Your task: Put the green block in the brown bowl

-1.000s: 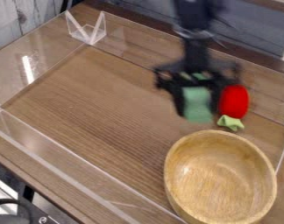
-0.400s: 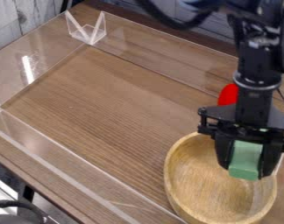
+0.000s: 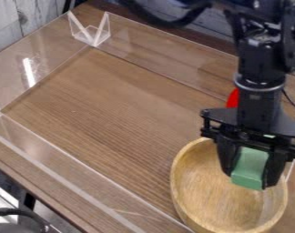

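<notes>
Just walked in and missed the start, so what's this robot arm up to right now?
The robot's gripper is shut on the green block and holds it just above the brown bowl, not yet let go. A red strawberry-like object sits on the wooden table behind the arm.

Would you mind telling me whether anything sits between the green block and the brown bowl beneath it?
Nothing visible does. The gripper holds the green block directly over the brown bowl, whose visible interior is bare wood.

Even, fairly bright light, white glare on the clear acrylic walls (image 3: 41,68), soft low-resolution picture with slight blur
</notes>
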Robot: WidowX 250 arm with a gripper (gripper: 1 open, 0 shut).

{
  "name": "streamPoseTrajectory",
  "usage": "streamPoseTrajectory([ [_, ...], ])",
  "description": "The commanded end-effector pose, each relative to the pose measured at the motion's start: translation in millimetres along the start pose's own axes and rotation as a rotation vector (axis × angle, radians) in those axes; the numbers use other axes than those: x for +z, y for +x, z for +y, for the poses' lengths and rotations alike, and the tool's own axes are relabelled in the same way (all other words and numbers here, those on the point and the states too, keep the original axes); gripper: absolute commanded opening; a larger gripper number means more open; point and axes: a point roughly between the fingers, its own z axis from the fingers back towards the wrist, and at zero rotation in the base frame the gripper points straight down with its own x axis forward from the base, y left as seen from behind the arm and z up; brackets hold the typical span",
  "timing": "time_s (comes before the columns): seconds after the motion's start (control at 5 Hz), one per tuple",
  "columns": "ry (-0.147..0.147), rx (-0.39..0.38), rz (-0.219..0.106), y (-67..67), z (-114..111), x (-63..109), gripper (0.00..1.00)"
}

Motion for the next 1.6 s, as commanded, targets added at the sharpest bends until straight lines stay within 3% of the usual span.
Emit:
streamPoseTrajectory([
  [0.0,-0.036,0.01,-0.06,1.2,-3.7,25.6,0.0],
  [0.4,-0.051,0.055,-0.084,-3.5,-3.4,44.4,0.0],
  [0.8,-0.069,0.17,-0.12,-4.2,6.6,23.1,0.0],
  [1.0,-0.085,0.113,-0.114,1.0,13.1,17.2,0.0],
  [1.2,-0.083,0.033,-0.082,1.3,14.9,23.3,1.0],
  [1.4,-0.086,0.066,-0.087,-1.5,8.1,24.3,1.0],
])
